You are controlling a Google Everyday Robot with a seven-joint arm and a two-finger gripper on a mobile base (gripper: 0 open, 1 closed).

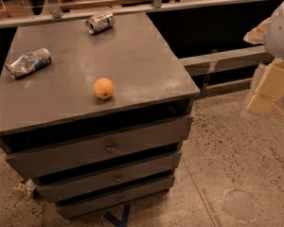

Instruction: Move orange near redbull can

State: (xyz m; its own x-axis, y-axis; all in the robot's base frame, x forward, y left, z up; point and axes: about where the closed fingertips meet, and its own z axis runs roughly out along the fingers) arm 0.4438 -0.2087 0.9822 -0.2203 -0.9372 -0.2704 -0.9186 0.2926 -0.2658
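The orange (103,88) is a small round fruit sitting on the grey cabinet top (132,65), near its front edge. The redbull can (28,63), crushed and dented in silver and blue, lies on its side at the left edge of the top, well left of and behind the orange. My gripper (269,88) hangs at the right edge of the view, off the cabinet's right side and over the floor, far from both objects and holding nothing that shows.
An undented silver can with greenish markings (100,21) lies on its side at the back of the cabinet top. The cabinet has three drawers (109,148) below. A rail (146,6) runs behind it. Speckled floor (236,174) lies to the right.
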